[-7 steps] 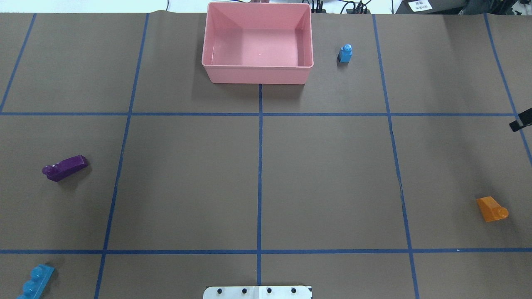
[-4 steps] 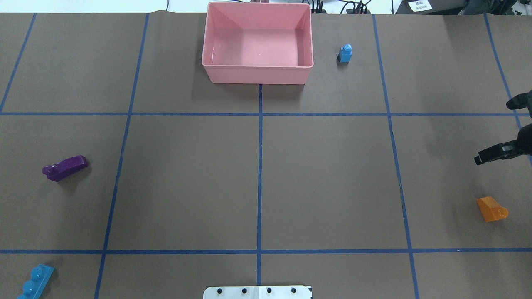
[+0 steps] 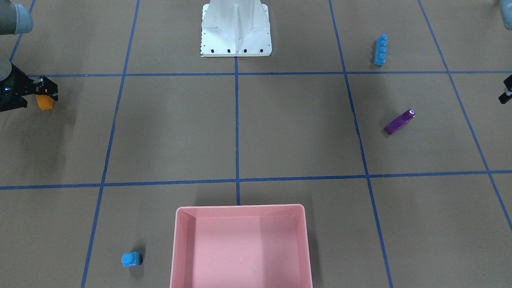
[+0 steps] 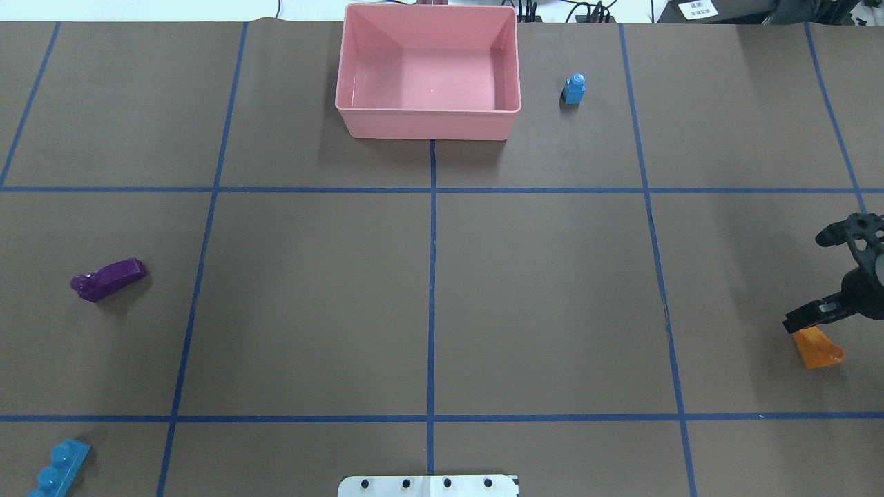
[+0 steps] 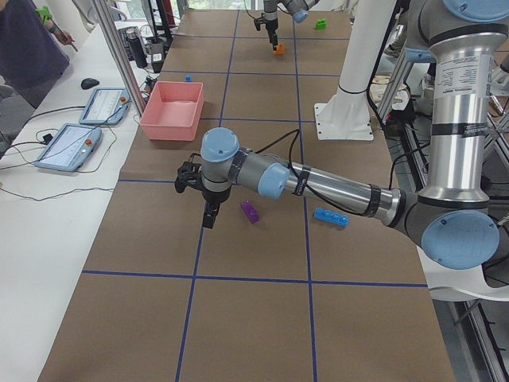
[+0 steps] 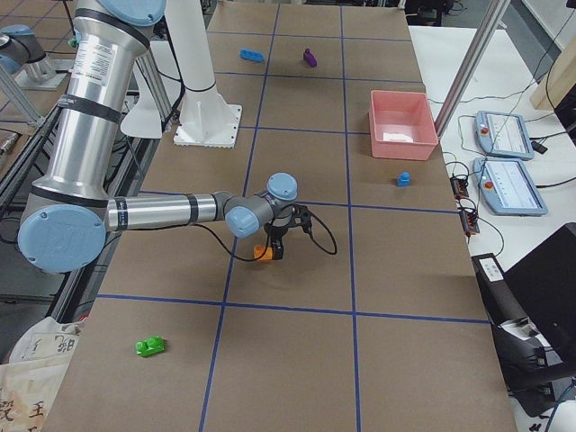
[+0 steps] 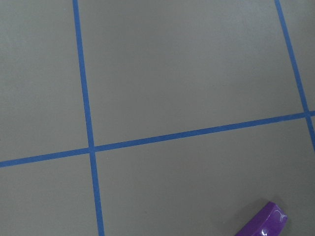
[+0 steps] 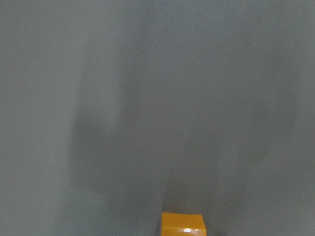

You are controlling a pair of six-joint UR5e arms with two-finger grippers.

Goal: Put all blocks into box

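The pink box (image 4: 428, 124) stands empty at the far middle. The small light blue block (image 4: 573, 90) is to its right. The orange block (image 4: 818, 348) lies at the right. My right gripper (image 4: 806, 279) is open and hovers just over the orange block's far end, not holding it; the block shows at the bottom of the right wrist view (image 8: 182, 223). The purple block (image 4: 108, 278) lies at the left and the long light blue block (image 4: 59, 469) at the near left corner. My left gripper (image 3: 506, 89) is open at the edge, beside the purple block (image 3: 399, 121). The green block (image 6: 149, 346) lies beyond the orange one.
The white robot base (image 4: 428, 485) sits at the near middle edge. Blue tape lines divide the brown table cover into squares. Tablets and cables lie off the table's far side in the exterior right view.
My right gripper has come in from the right edge and moved toward the robot, now over the orange block. The blocks and the box have not moved.
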